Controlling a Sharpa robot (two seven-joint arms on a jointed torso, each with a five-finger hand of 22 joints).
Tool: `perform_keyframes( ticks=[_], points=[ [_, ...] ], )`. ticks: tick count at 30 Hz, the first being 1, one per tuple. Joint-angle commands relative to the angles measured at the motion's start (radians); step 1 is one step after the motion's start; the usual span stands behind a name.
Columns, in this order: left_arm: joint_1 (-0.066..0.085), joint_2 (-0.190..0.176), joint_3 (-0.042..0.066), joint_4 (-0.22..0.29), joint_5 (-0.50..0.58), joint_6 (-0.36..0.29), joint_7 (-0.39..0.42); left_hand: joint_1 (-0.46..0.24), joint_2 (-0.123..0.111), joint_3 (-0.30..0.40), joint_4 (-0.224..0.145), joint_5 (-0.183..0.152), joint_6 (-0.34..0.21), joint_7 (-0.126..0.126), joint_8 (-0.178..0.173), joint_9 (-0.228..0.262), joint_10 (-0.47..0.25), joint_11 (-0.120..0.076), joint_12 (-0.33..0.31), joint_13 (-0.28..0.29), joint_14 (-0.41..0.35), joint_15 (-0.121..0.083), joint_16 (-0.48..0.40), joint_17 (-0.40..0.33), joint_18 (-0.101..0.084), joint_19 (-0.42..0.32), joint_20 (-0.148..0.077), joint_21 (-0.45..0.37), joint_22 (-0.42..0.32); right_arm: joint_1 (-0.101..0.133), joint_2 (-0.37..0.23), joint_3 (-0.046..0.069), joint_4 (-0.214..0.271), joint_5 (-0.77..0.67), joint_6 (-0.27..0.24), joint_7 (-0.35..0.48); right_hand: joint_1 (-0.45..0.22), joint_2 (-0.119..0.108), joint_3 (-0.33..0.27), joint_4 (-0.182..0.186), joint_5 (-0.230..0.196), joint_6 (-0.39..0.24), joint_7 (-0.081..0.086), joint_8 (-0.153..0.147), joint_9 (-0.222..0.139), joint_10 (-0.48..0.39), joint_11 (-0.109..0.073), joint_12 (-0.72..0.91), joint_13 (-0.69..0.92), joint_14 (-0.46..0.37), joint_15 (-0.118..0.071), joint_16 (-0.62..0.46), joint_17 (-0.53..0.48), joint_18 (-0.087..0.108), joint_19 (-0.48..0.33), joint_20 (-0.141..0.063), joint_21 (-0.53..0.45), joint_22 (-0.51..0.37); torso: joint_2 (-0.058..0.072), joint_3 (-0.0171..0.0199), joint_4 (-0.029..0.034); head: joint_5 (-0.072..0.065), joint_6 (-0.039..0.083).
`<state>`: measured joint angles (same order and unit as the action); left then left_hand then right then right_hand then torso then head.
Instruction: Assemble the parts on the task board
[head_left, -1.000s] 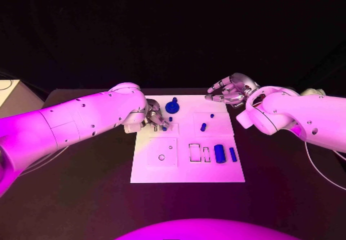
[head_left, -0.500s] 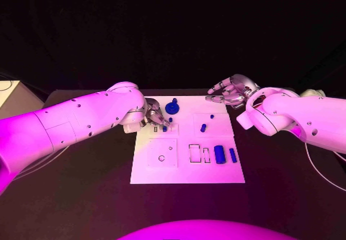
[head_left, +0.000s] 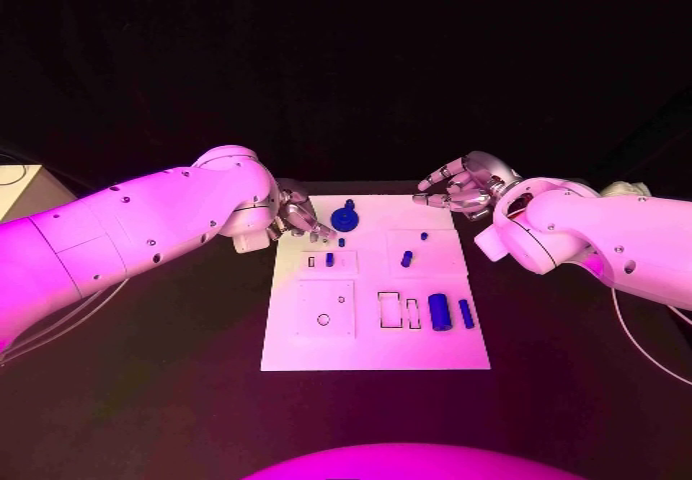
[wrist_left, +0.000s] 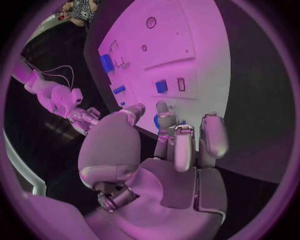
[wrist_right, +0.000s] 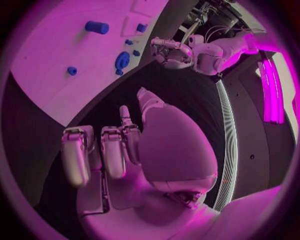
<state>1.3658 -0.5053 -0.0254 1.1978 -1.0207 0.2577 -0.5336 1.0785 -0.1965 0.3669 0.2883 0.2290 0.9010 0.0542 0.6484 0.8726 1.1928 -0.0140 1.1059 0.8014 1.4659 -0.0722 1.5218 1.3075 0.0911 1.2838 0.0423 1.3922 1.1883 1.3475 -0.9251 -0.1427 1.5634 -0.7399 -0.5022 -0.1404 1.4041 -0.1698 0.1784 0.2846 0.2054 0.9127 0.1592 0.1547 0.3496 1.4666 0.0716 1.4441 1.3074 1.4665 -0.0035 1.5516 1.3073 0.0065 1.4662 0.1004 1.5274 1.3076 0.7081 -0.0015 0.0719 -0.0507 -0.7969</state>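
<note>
The white task board (head_left: 375, 335) lies mid-table. A round blue part (head_left: 345, 215) sits at its far edge, with a small peg (head_left: 342, 241) and a short blue piece (head_left: 329, 259) at a slot just nearer. Two small pieces (head_left: 407, 258) lie right of centre. A blue block (head_left: 440, 313) and a bar (head_left: 466, 311) lie at the right side. My left hand (head_left: 300, 218) hovers at the board's far left edge, fingers apart, holding nothing (wrist_left: 169, 145). My right hand (head_left: 464, 185) hangs beyond the far right corner, fingers loosely spread and empty (wrist_right: 119, 150).
Outlined recesses (head_left: 389, 306) and a square field with a small hole (head_left: 323, 315) mark the board's near half. Black table (head_left: 159, 380) surrounds the board on all sides. Both white forearms reach in over the table's far half.
My left hand has drawn back from over the slot toward the far left edge, leaving the short blue piece at the slot. The right hand has hardly moved.
</note>
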Motion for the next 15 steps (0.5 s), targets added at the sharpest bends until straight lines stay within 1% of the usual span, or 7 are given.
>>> perform_keyframes(
  ticks=[1,2,4,5,7,12,15],
  points=[
    [0.008,-0.003,0.008,-0.019,0.007,-0.004,0.007,0.03,0.009,-0.005,0.001,0.008,-0.027,0.015,-0.019,-0.009,-0.043,0.014,-0.029,-0.043,0.057,0.016,-0.021,0.141,0.004,-0.032,0.011,-0.022,-0.037,-0.001,0.0,0.0,-0.002,-0.001,0.003,0.013,-0.009,-0.002,0.0,0.005,-0.002,0.005,0.002,-0.001,-0.001,-0.005,0.005,-0.005,0.152,0.09,0.005,-0.005,0.206,0.006,0.081,0.004,-0.006,0.23,0.002,-0.0011,-0.0011,0.004,0.008],
    [0.009,-0.003,0.01,-0.027,0.013,-0.011,0.009,0.046,0.015,-0.004,0.001,0.011,-0.049,0.027,-0.04,-0.02,-0.088,0.025,-0.066,-0.096,0.044,0.025,-0.038,0.112,0.012,-0.06,0.018,-0.041,-0.07,-0.001,0.0,0.0,-0.002,-0.001,0.003,0.013,-0.009,-0.002,0.0,0.005,-0.002,0.005,0.002,-0.001,-0.001,-0.005,0.005,-0.005,0.152,0.09,0.005,-0.005,0.206,0.006,0.081,0.004,-0.006,0.23,0.003,-0.0015,-0.0015,0.005,0.009],
    [0.011,-0.001,0.012,-0.045,0.022,-0.026,0.013,0.057,0.017,-0.007,0.001,0.011,-0.071,0.041,-0.069,-0.04,-0.107,0.037,-0.076,-0.114,0.038,0.036,-0.044,0.103,0.014,-0.068,0.027,-0.049,-0.079,-0.001,0.0,0.0,-0.003,0.0,0.003,0.014,-0.009,-0.002,0.0,0.005,-0.002,0.005,0.002,-0.001,-0.001,-0.005,0.005,-0.005,0.152,0.09,0.005,-0.005,0.206,0.006,0.081,0.004,-0.006,0.23,0.004,-0.0017,-0.002,0.007,0.012],
    [0.012,0.001,0.013,-0.056,0.026,-0.035,0.015,0.058,0.017,-0.009,0.002,0.011,-0.075,0.045,-0.076,-0.046,-0.112,0.04,-0.079,-0.119,0.037,0.038,-0.045,0.1,0.014,-0.07,0.029,-0.05,-0.081,-0.001,0.0,0.0,-0.004,0.0,0.003,0.015,-0.009,-0.002,0.0,0.005,-0.002,0.005,0.002,-0.001,-0.001,-0.005,0.005,-0.005,0.152,0.09,0.005,-0.005,0.206,0.006,0.081,0.004,-0.006,0.23,0.005,-0.0019,-0.0022,0.01,0.014],
    [0.014,0.005,0.015,-0.077,0.031,-0.046,0.019,0.058,0.017,-0.01,0.002,0.011,-0.075,0.045,-0.077,-0.047,-0.112,0.04,-0.078,-0.118,0.037,0.039,-0.045,0.1,0.014,-0.069,0.03,-0.05,-0.081,-0.001,0.0,0.0,-0.005,0.001,0.003,0.016,-0.009,-0.002,0.0,0.005,-0.002,0.005,0.002,-0.001,-0.001,-0.005,0.005,-0.005,0.152,0.09,0.005,-0.005,0.206,0.006,0.081,0.004,-0.006,0.23,0.006,-0.0017,-0.0026,0.013,0.02],
    [0.019,0.021,0.016,-0.126,0.036,-0.049,0.023,0.057,0.016,-0.01,0.002,0.011,-0.075,0.046,-0.077,-0.048,-0.109,0.041,-0.074,-0.112,0.04,0.039,-0.04,0.108,0.012,-0.062,0.03,-0.045,-0.071,-0.001,0.0,0.0,-0.006,0.001,0.003,0.016,-0.013,-0.002,-0.002,0.005,-0.004,0.005,0.001,-0.001,-0.001,-0.005,0.005,-0.005,0.151,0.09,0.005,-0.005,0.207,0.006,0.081,0.004,-0.006,0.23,0.006,-0.0007,-0.0019,0.016,0.023],
    [0.021,0.041,0.016,-0.163,0.038,-0.042,0.025,0.056,0.016,-0.012,0.003,0.01,-0.073,0.046,-0.079,-0.05,-0.109,0.042,-0.073,-0.112,0.041,0.04,-0.039,0.11,0.011,-0.058,0.031,-0.043,-0.067,-0.001,0.001,0.0,-0.005,0.001,0.002,0.017,-0.013,-0.002,-0.002,0.005,-0.004,0.005,0.001,-0.001,-0.001,-0.005,0.005,-0.005,0.151,0.09,0.005,-0.005,0.207,0.006,0.081,0.004,-0.006,0.23,0.008,-0.0019,-0.0016,0.015,0.025]
  ],
)
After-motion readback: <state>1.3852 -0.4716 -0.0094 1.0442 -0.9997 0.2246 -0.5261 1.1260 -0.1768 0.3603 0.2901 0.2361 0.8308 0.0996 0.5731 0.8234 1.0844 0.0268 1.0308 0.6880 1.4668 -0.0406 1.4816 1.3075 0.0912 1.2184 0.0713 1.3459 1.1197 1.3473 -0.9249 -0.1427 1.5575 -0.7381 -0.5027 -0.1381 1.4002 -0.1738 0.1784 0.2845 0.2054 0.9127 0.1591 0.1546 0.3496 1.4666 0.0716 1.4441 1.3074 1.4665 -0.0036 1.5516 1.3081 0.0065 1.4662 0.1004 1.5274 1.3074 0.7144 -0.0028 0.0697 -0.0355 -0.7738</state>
